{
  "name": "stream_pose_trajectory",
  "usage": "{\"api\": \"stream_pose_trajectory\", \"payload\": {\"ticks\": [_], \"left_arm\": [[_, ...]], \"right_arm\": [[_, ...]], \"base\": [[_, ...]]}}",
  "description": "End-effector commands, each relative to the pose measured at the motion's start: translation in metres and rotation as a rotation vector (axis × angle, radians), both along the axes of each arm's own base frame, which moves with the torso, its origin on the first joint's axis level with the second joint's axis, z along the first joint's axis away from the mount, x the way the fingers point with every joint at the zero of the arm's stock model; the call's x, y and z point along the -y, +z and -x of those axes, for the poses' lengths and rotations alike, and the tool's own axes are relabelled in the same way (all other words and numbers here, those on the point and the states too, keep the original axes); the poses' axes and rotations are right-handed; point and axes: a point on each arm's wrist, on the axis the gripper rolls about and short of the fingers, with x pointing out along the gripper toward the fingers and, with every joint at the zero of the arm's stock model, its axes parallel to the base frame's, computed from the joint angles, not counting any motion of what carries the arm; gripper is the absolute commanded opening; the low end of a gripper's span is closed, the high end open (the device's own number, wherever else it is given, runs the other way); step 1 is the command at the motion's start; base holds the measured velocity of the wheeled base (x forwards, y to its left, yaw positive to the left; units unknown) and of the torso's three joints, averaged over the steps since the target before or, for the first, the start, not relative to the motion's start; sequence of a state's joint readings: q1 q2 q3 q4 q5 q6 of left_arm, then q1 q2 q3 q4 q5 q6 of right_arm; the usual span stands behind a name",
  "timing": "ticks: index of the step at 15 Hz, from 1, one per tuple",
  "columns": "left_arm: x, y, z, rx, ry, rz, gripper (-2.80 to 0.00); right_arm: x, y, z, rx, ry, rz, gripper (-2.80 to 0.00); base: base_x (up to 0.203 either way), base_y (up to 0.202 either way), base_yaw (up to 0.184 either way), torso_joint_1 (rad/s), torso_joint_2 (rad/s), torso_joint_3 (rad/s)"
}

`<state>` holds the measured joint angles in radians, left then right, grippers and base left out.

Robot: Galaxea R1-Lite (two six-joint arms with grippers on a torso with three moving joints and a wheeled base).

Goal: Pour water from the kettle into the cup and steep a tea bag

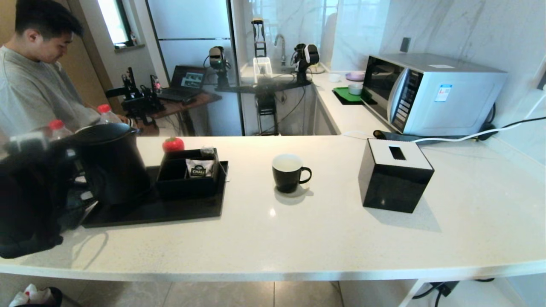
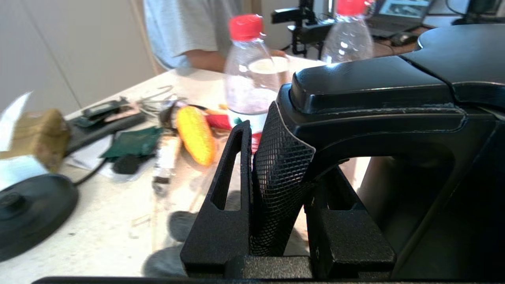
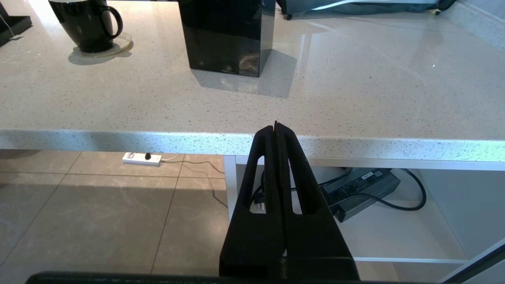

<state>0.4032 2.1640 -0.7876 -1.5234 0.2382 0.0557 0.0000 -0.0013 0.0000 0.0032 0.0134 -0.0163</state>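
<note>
The tall matte black kettle (image 1: 113, 162) is held up over the left end of the black tray (image 1: 187, 211). My left gripper (image 2: 284, 157) is shut on its loop handle (image 2: 375, 83), with the textured grip between the fingers. In the head view the left gripper (image 1: 80, 172) sits just left of the kettle. The glossy black cup (image 1: 288, 172) with a white inside stands alone mid-counter, also seen as the cup (image 3: 85, 23) in the right wrist view. A small pale pouch (image 1: 208, 150), perhaps the tea bag, rests on the organiser's back rim. My right gripper (image 3: 276, 127) is shut and empty, just short of the counter's front edge.
A black organiser (image 1: 187, 177) on the tray holds a white "CHALI" sachet (image 1: 200, 169). A black tissue box (image 1: 394, 175) stands right of the cup, a microwave (image 1: 431, 91) behind it. Two red-capped bottles (image 2: 246, 67) and a person (image 1: 34, 81) are beyond the kettle.
</note>
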Motion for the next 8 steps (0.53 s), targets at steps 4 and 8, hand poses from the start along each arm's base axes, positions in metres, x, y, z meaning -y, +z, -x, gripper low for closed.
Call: {"api": "stream_pose_trajectory", "payload": {"ticks": [4, 8], "left_arm": [[0.015, -0.009, -0.010, 0.012, -0.043, -0.005, -2.80], [0.016, -0.020, -0.014, -0.006, -0.053, 0.017, -2.80]], "right_arm": [[0.000, 0.000, 0.000, -0.001, 0.000, 0.001, -2.80], [0.000, 0.000, 0.000, -0.001, 0.000, 0.001, -2.80]], "base": [[0.000, 0.000, 0.000, 0.000, 0.00, 0.000], [0.000, 0.000, 0.000, 0.000, 0.00, 0.000]]}}
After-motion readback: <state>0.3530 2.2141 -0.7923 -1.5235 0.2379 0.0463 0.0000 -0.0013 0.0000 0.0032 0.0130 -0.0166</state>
